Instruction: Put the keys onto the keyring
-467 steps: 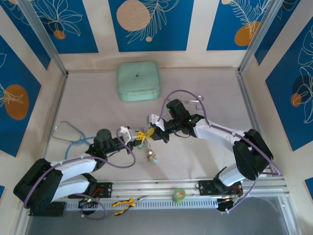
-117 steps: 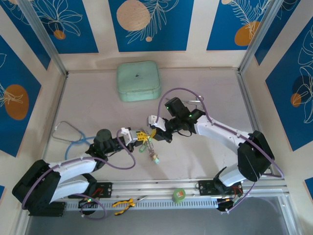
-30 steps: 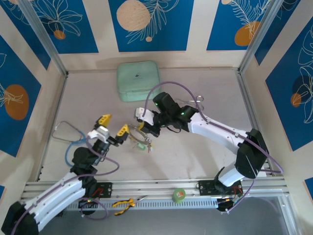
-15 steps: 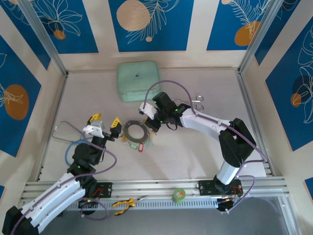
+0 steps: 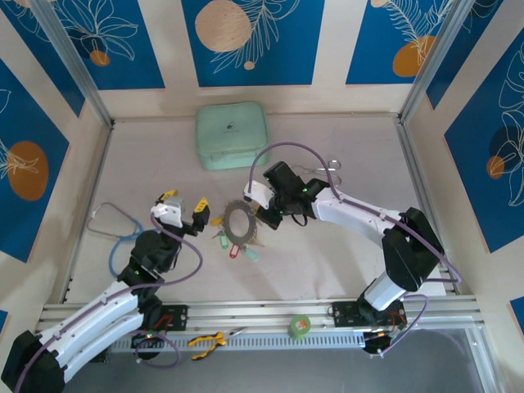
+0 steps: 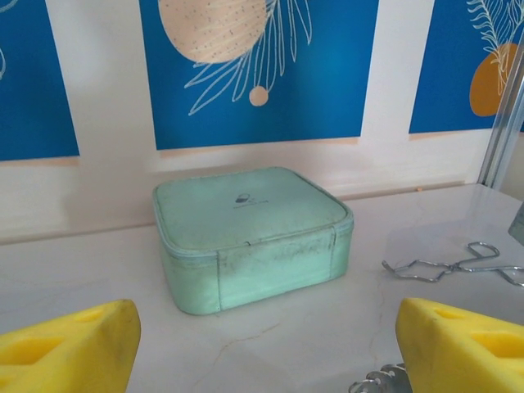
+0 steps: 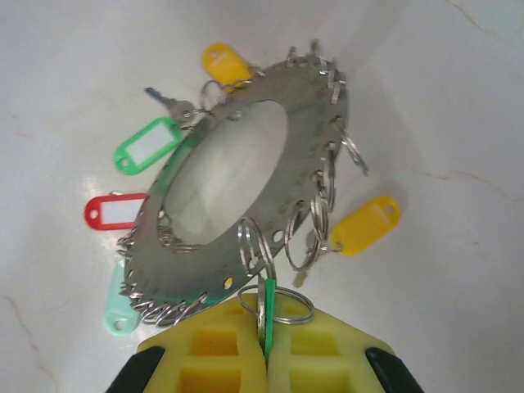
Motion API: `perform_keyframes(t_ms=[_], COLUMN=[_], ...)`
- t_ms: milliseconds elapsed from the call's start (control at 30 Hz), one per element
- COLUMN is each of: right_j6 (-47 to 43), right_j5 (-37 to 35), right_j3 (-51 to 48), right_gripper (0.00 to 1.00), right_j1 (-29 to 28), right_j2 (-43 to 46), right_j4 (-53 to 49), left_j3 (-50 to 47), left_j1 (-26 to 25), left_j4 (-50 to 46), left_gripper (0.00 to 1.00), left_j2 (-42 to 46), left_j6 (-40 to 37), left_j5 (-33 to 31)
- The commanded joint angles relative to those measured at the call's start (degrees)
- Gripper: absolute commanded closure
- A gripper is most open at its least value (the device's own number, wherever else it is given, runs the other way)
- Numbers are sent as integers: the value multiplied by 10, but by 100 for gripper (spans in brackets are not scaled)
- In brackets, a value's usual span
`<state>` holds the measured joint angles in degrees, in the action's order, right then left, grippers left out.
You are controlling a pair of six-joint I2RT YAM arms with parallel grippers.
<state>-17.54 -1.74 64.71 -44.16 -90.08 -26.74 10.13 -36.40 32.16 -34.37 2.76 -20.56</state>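
Left tool (image 5: 185,205) gapes wide, empty, just beside the keyring (image 5: 225,221) on the bench (image 5: 327,262). Keys (image 7: 147,146) fan round it. Right tool (image 7: 266,348) pinches a green-tagged key (image 7: 264,315) at its rim. Likely mid-threading; next calls for steadying the ring.

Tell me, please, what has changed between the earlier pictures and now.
The left gripper let go of the large flat silvery metal keyring, drew back to its own side and stands open. The right gripper, shut on a green tag, lowered the keyring onto the table, its coloured-tagged silvery keys fanned out. The mint-green case, blue-tubed stethoscope and silvery forceps stayed put.
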Motion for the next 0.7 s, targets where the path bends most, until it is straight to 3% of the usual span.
perform_keyframes(t_ms=[0,300,667], right_j6=[-23,-89,-133], right_j5=[4,-33,-60], right_j3=[-11,-35,-68], right_gripper=[100,100,100], right_j1=[-21,-100,-126], right_j2=[26,29,-14], right_j4=[-46,-187,-222], left_j3=[14,22,29], left_j1=[-1,-2,-1], left_j4=[-46,-64,-33], left_gripper=[20,21,20], left_j2=[1,-16,-54], left_j6=[33,57,54], left_j5=[17,9,7])
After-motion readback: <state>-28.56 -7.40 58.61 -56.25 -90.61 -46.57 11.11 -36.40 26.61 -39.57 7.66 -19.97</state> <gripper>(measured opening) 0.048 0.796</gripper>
